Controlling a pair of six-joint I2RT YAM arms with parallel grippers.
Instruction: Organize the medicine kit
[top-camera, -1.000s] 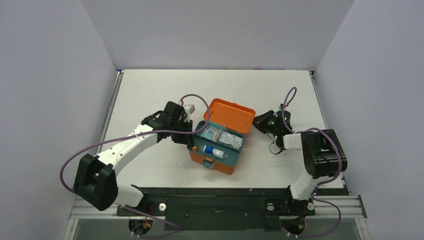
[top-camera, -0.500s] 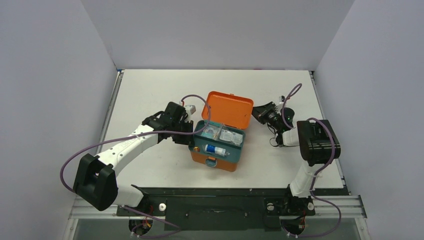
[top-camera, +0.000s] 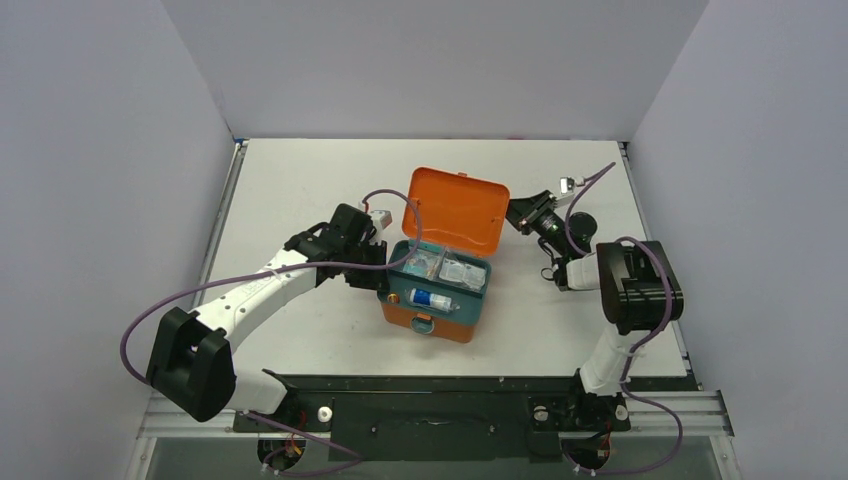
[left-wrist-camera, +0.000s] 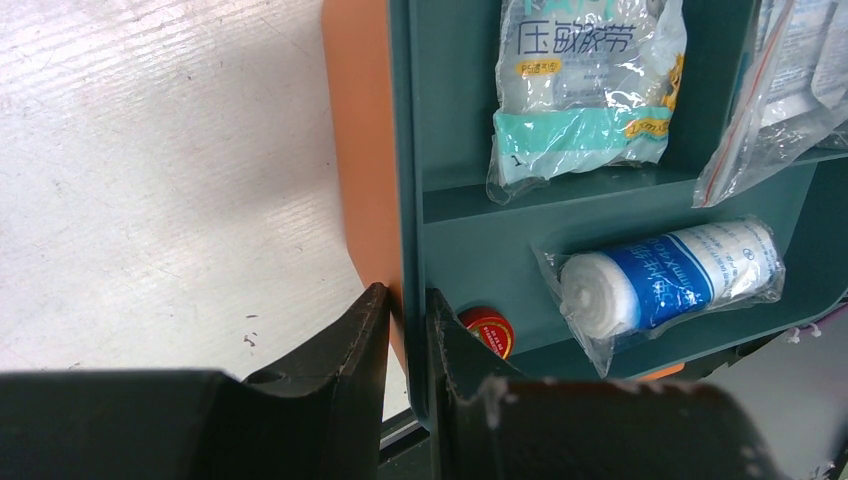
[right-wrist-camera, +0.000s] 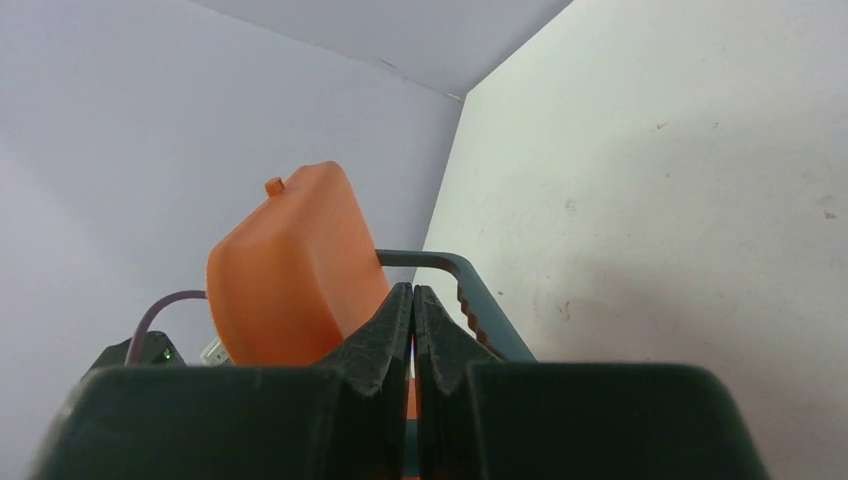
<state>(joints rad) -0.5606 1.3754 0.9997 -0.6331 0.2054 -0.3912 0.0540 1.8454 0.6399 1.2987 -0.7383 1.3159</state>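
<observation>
Medicine kit (top-camera: 430, 312) stands near the middle of the white surface (top-camera: 300, 180), between the two arms, with its orange lid (top-camera: 455, 210) raised and leaning back on the far side. The front wall carries a teal latch (top-camera: 425, 322).

Contents, seen from the left wrist camera: a teal divided tray (left-wrist-camera: 480, 220) sits in the body. Its far compartment holds a clear packet with a teal band (left-wrist-camera: 585, 90), and a second clear bag (left-wrist-camera: 790, 90) lies to the right of that. The near compartment holds a white and blue bandage roll (left-wrist-camera: 670, 275) in a clear wrap, lying on its side. A small red-capped item (left-wrist-camera: 487, 328) sits in the near left corner (only its top shows).

Left pincer (left-wrist-camera: 406, 300) is narrowed onto the kit's left wall, with one finger (left-wrist-camera: 365, 330) outside against the orange side and the other inside the tray rim.

Right pincer (right-wrist-camera: 412, 300) has its fingers pressed together with nothing between them. Its tip sits at the right edge of the raised lid, beside the teal handle (right-wrist-camera: 470, 290); contact with the lid cannot be confirmed.
</observation>
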